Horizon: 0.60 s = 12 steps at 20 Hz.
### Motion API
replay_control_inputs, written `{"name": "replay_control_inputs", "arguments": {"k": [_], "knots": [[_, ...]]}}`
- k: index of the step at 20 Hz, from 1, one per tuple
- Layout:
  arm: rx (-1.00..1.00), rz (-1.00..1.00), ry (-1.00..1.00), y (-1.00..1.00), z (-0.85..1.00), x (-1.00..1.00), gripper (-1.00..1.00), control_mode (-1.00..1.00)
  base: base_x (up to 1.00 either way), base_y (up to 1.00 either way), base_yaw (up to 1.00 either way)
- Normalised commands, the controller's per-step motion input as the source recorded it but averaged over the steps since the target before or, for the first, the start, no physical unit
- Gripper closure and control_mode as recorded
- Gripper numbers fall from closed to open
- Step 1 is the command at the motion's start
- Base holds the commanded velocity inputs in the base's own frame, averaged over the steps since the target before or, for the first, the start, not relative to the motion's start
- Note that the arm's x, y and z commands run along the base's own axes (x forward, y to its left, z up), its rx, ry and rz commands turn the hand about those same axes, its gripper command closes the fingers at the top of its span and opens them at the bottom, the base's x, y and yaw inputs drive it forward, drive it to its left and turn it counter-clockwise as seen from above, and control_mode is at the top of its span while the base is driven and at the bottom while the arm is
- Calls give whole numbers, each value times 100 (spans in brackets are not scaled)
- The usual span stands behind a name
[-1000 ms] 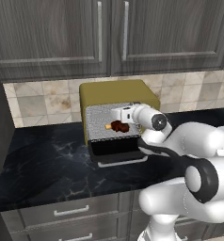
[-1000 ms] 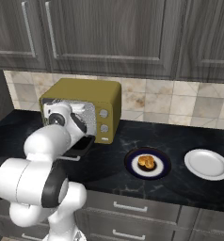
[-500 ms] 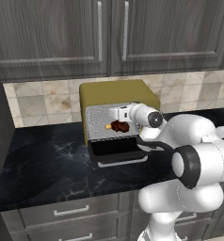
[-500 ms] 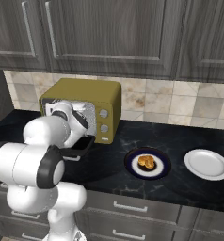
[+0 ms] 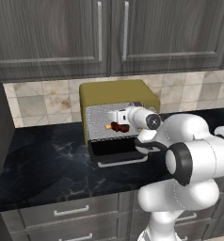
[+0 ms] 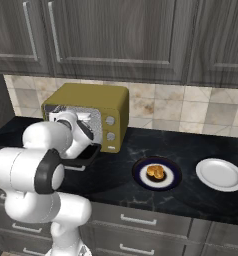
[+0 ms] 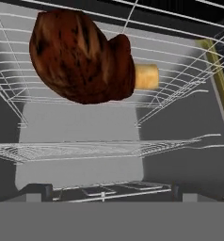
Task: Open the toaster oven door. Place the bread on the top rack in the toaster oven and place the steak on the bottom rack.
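Observation:
The mustard-yellow toaster oven (image 5: 118, 92) stands on the counter with its door (image 5: 117, 149) folded down flat. My gripper (image 5: 116, 117) reaches into the oven's mouth, open and holding nothing. The dark reddish-brown steak (image 5: 119, 127) lies on a wire rack (image 7: 180, 89) low in the cavity, just under the hand. In the rolled hand view the steak (image 7: 81, 54) looms close and clear of my gripper (image 7: 111, 193). The small tan piece is the steak's bone end. A second rack (image 7: 100, 148) shows nearly edge-on. The bone end also shows at the left of the steak.
A dark blue plate (image 6: 141, 177) with a golden-brown piece of food stands right of the oven (image 6: 106, 100). Further right is an empty white plate (image 6: 220, 175). Wall cabinets hang above, and drawers (image 5: 71, 212) run under the dark counter's front edge.
The arm's elbow has folded in closer to the oven while the hand stays at the oven mouth. The steak and bread have not moved, and the jaws stay open.

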Motion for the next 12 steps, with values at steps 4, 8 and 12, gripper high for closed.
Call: {"name": "replay_control_inputs", "arguments": {"k": [4,8,12], "knots": [[0,-5,0,2,-14,10,-100,-100,0,0,0],[0,-5,0,3,-11,21,-100,-100,0,0,0],[0,-5,0,6,-16,26,-100,-100,0,0,0]]}}
